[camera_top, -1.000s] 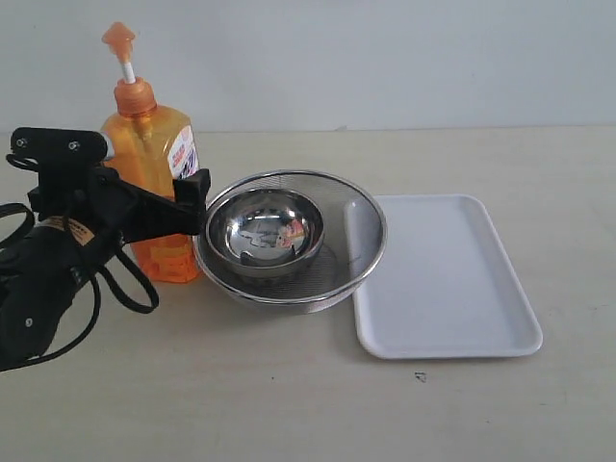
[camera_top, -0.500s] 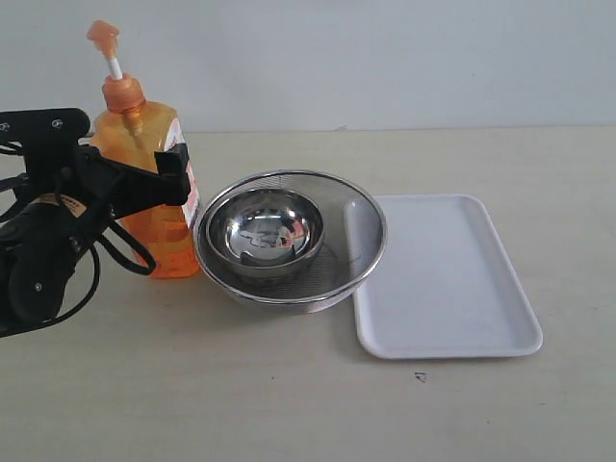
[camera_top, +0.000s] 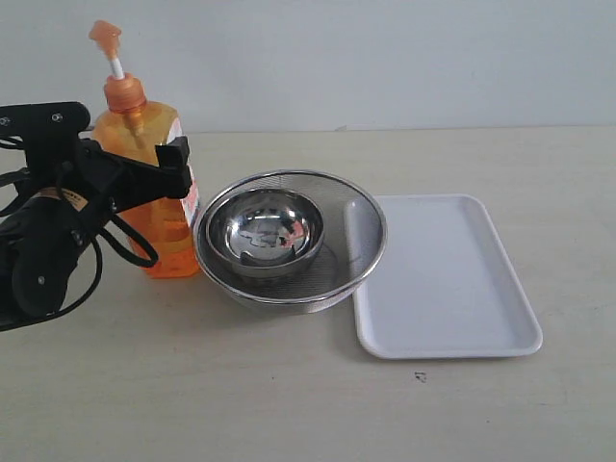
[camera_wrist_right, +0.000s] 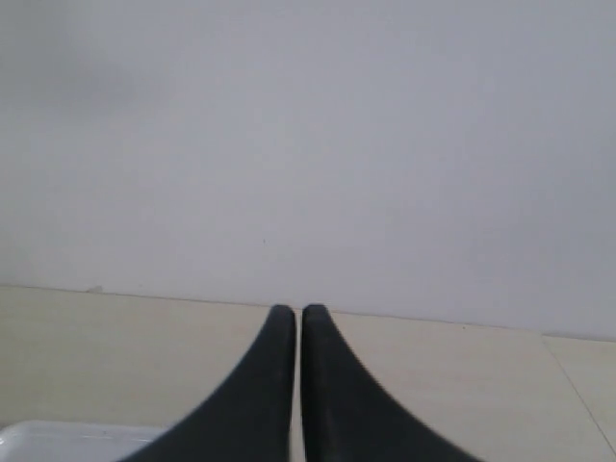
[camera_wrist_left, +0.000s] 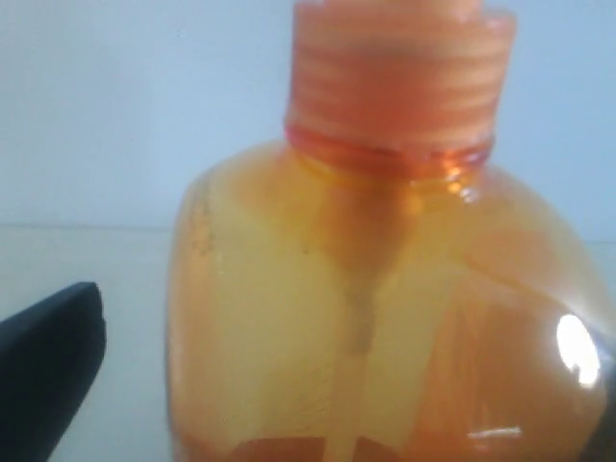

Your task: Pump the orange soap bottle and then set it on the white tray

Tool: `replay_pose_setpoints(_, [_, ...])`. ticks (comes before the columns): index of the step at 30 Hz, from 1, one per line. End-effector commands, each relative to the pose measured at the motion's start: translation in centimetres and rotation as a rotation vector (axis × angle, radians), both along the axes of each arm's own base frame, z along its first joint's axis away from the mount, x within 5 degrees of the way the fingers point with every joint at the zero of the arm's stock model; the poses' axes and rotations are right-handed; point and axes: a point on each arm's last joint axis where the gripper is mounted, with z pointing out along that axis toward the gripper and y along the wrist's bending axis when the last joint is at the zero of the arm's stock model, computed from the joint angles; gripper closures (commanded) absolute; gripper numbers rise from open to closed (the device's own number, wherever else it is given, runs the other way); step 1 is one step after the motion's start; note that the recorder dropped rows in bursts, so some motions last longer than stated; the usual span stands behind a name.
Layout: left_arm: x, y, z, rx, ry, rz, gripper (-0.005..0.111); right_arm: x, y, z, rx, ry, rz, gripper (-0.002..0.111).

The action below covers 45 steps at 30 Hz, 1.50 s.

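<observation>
The orange soap bottle (camera_top: pixel 144 168) stands upright at the left of the table, against the mesh bowl, pump head raised. My left gripper (camera_top: pixel 162 146) is open around its upper body. One black finger (camera_top: pixel 175 154) crosses the bottle's front and the other is hidden behind it. In the left wrist view the orange soap bottle (camera_wrist_left: pixel 385 318) fills the frame, with one finger (camera_wrist_left: pixel 48 375) a small gap from its side. The white tray (camera_top: pixel 443 274) lies flat at the right. My right gripper (camera_wrist_right: pixel 299 313) is shut on nothing, with the tray's corner (camera_wrist_right: pixel 58 438) below it.
A round steel mesh bowl (camera_top: pixel 361 241) with a smaller steel bowl (camera_top: pixel 265 231) inside sits between the bottle and the tray, touching both. The left arm's cables (camera_top: pixel 115 250) hang beside the bottle. A wall stands behind the table.
My left gripper has drawn back to the left and risen along the bottle. The bottle's pump head has shifted left with it. Bowls and tray have not moved.
</observation>
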Motion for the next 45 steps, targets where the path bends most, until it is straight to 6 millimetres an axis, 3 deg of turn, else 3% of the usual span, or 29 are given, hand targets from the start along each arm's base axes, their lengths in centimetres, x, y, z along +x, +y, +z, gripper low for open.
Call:
replay_pose_setpoints(1, [0.3,0.0,0.4,-0.012,-0.024,0.002,0.013,0.1,-0.1,0.4,0.008,-0.019,-0.005,0.109])
replay_pose_setpoints(6, [0.3,-0.2,0.0,-0.016,0.023,-0.016,0.038,0.1,-0.1,0.4,0.008,-0.019,-0.005,0.109])
replay_pose_setpoints(14, [0.3,-0.2,-0.1,-0.014,0.03,-0.017,0.101,0.1,-0.1,0.4,0.012,-0.019,-0.005,0.109])
replay_pose_setpoints(34, [0.3,-0.3,-0.4,0.019,0.054,-0.027,0.102,0.1,-0.1,0.7,0.074,-0.058,-0.009,0.109])
replay_pose_setpoints(45, [-0.2,-0.3,-0.7,0.271,0.127,-0.06,0.102,1.0,0.6,0.7,0.111,0.027,0.013,0.109])
